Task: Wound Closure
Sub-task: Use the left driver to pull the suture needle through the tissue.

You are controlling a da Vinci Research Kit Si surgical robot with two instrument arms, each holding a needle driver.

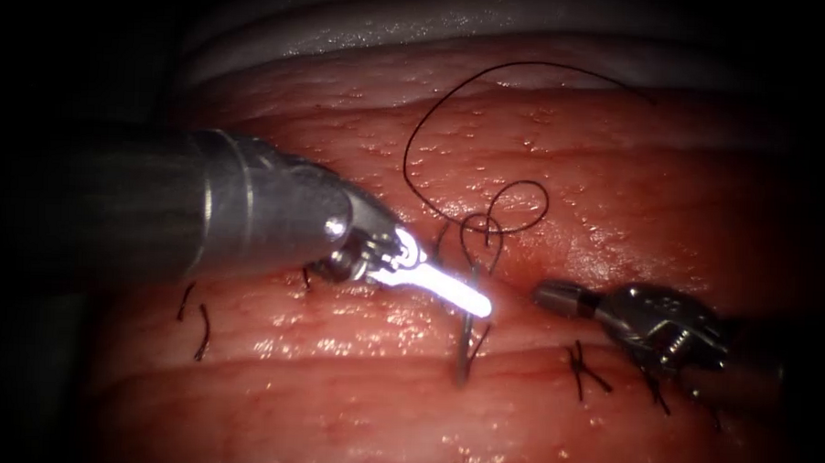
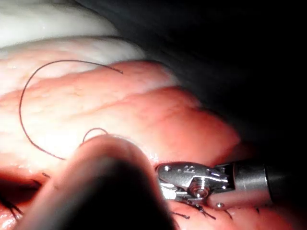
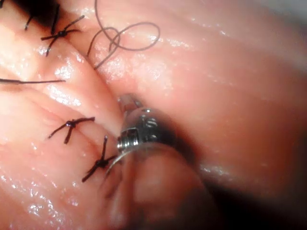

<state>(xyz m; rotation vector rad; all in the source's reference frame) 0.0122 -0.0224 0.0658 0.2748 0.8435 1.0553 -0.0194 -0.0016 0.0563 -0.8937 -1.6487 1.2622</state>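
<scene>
My left tool [image 1: 470,300] comes in from the left with its bright jaws shut on what looks like the needle [image 1: 464,348], gripped near mid-curve. The needle appears as a straight grey sliver crossing the cut [image 1: 520,304]. Its lower end meets the tissue [image 1: 351,412]; whether it goes in, I cannot tell. Dark thread [image 1: 509,207] lies in loose loops just above it, then sweeps in a long arc to a free end [image 1: 653,103]; that thread arc [image 2: 21,110] also lies on the tissue. My right tool [image 1: 557,298] rests right of the needle, shut and holding nothing. The right tool's tip [image 3: 128,101] sits against a tissue fold.
Tied stitches with short cut ends sit along the cut: two by the right tool [image 1: 586,370] [image 1: 652,388] and short ends at the left [image 1: 198,332]. More knots [image 3: 71,125] [image 3: 100,163] lie beside the right tool's shaft. The tissue's pale far edge [image 1: 419,39] rises behind.
</scene>
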